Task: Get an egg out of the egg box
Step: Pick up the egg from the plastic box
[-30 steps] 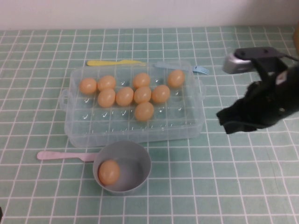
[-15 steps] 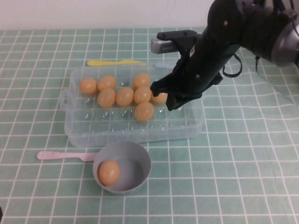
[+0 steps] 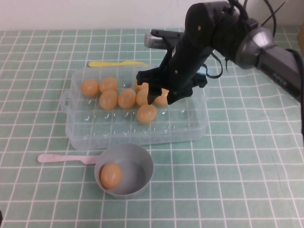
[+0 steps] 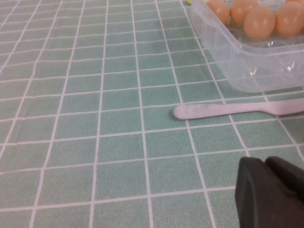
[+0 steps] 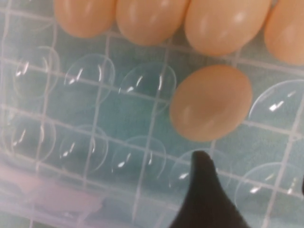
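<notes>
the right gripper hangs over the middle of the egg box, its dark fingers spread and pointing down among the eggs. one finger sits near the back cluster and the other lies across an egg on the box's right side, so that egg is partly hidden. just in front of the gripper and slightly to its left lies a lone egg, apart from the others in the row behind it. in the right wrist view this egg sits just past a single black fingertip, close but not touching; the second fingertip shows only as a sliver at the frame edge. four more eggs line the far side of that view, each in or beside a dimple of the clear tray.

nearer the robot than the gripper, outside the box, a grey bowl holds one egg. a pink knife lies left of the bowl, its blade end touching the bowl's rim. beyond the box lies a yellow knife.

the left gripper is low over the checked green cloth, well left of the box; only a dark corner of it shows, so i cannot tell its state. the pink knife lies ahead of it, with the box just beyond.
</notes>
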Tool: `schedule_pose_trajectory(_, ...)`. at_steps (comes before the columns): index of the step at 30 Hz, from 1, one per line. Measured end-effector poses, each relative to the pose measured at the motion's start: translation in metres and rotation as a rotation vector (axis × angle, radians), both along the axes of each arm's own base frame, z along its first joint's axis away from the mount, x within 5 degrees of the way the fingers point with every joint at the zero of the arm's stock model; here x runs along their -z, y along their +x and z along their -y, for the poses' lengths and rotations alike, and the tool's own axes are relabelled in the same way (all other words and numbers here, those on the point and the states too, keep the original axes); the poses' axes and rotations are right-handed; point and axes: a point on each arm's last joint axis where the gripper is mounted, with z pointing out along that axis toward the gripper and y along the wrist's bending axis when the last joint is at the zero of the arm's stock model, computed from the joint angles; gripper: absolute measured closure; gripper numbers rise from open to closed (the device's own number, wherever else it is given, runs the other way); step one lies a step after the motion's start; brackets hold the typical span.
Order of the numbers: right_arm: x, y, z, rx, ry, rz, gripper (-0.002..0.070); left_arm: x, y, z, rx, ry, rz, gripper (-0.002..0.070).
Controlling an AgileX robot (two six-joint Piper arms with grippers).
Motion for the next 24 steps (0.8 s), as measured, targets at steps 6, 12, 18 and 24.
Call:
schedule_pose_trajectory(6,0.015,0.015,0.004,0.168,-0.011,-0.035,0.0282,0.000,0.000,0.000,0.000,0.000,0.000,0.0679)
schedule_pose_trajectory(12,0.016,0.022,0.011,0.309,-0.001,-0.043,0.0281,0.000,0.000,0.000,0.000,0.000,0.000,0.0679)
schedule_pose_trajectory(18,0.016,0.025,0.009,0.350,0.044,-0.030,0.0281,0.000,0.000,0.000,0.000,0.000,0.000,0.0679)
schedule_pose_trajectory(24,0.018,0.030,0.003,0.370,0.121,-0.021,0.0281,0.000,0.000,0.000,0.000,0.000,0.000,0.0679)
